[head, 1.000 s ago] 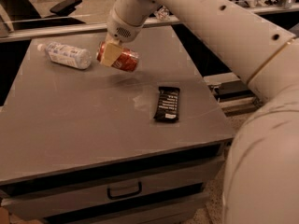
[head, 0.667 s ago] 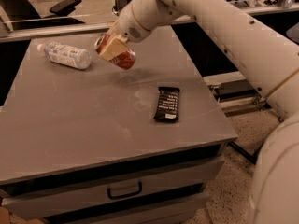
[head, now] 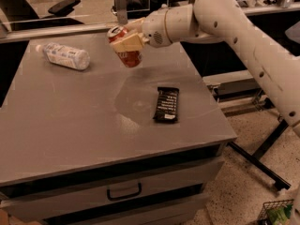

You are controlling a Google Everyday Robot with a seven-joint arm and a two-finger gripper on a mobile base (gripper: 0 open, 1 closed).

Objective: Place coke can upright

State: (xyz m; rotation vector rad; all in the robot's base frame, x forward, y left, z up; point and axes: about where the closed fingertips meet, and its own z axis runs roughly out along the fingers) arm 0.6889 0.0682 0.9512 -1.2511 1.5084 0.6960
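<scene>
One coke can (head: 131, 58) gripped in pincer (head: 125, 44), tilted.

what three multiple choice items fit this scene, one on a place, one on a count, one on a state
1. Where is the black snack bar wrapper?
A) flat on the table, right of its middle
B) on the floor
C) in a drawer

2. How many things lie on the table top?
A) one
B) two
C) four

3. What state is the coke can in?
A) standing upright on the table
B) lying flat on the table
C) tilted, clamped in the gripper

Answers:
1 A, the wrapper lies on the grey top toward the right edge.
2 B, only the wrapper and the plastic bottle lie there.
3 C, the gripper, over the table's far side, is shut on the leaning can.
</scene>
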